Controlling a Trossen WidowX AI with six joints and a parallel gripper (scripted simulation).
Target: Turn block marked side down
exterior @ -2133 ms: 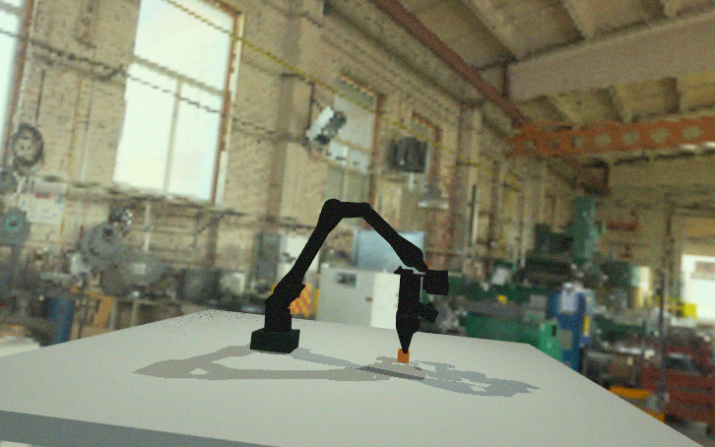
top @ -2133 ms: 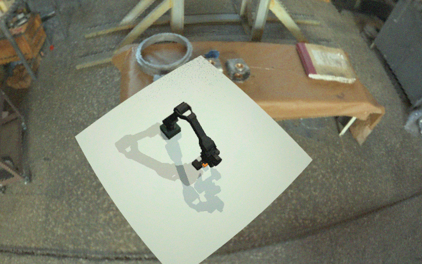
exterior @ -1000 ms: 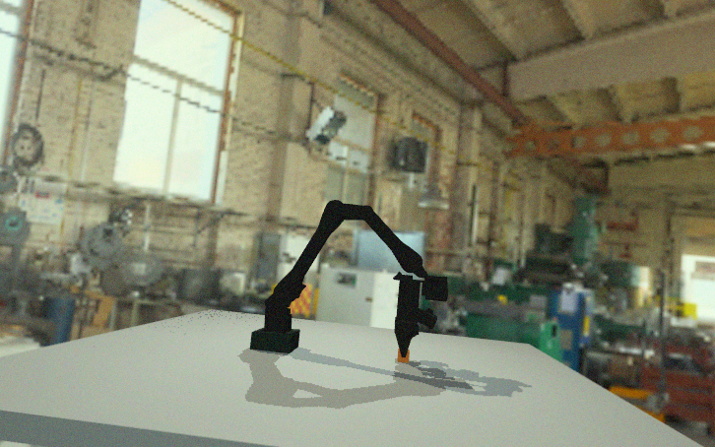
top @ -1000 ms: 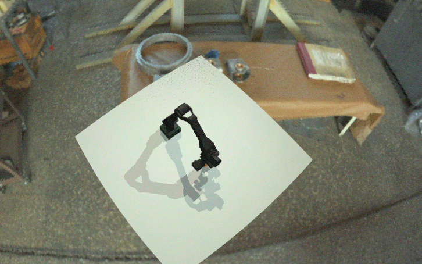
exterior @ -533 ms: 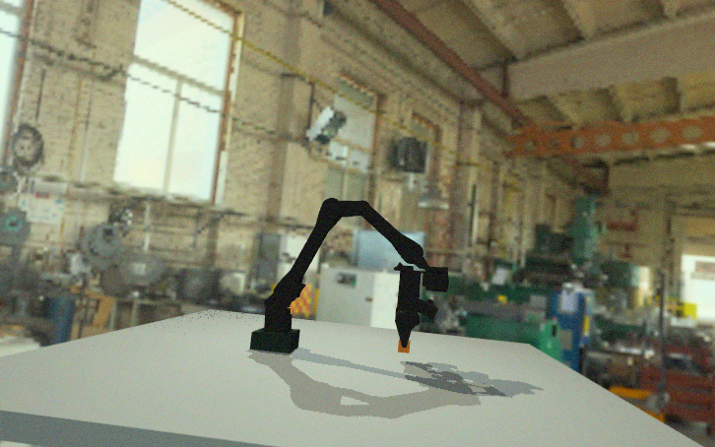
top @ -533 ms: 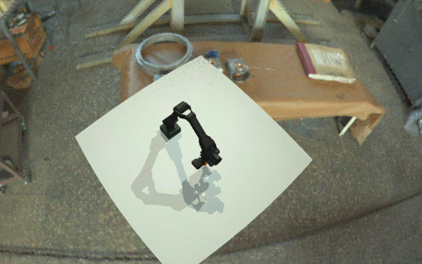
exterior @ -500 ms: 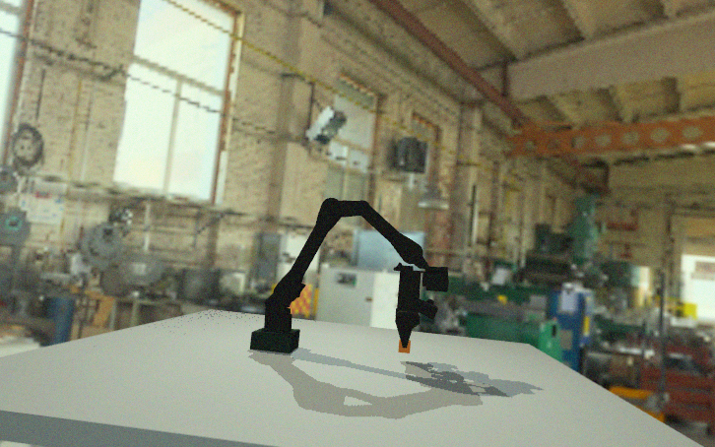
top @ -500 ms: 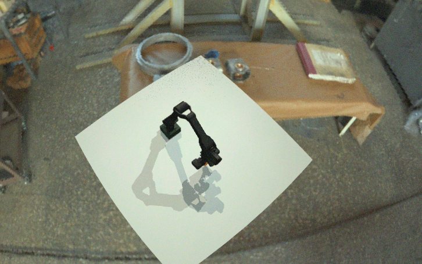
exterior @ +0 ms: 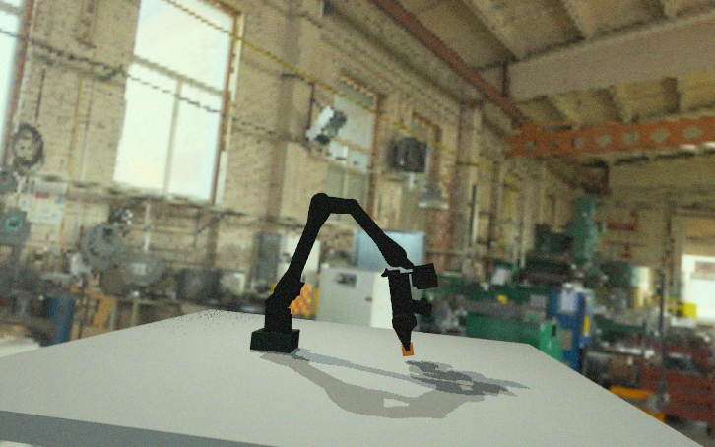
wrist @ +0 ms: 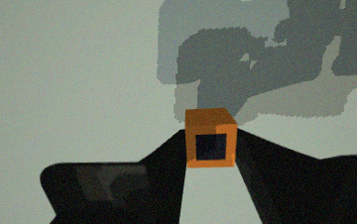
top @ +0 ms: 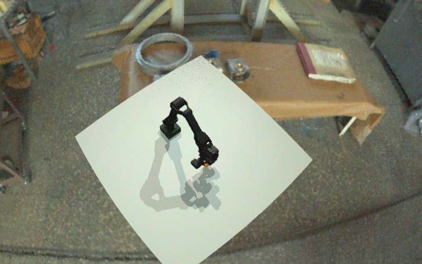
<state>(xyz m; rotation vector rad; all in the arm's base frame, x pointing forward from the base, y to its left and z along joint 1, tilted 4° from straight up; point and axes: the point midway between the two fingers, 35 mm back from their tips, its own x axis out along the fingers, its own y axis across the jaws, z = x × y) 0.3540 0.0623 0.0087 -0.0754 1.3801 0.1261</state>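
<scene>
On the small block [top: 206,164] [exterior: 407,352] [wrist: 211,117] I can read no writing; it is orange, box-shaped, with a dark square mark facing the wrist camera. The gripper [top: 205,161] [exterior: 407,345] [wrist: 207,134] is partly closed, its two black fingers pinching the block above the smooth, pale table [top: 124,139] [exterior: 158,384] [wrist: 74,74]
</scene>
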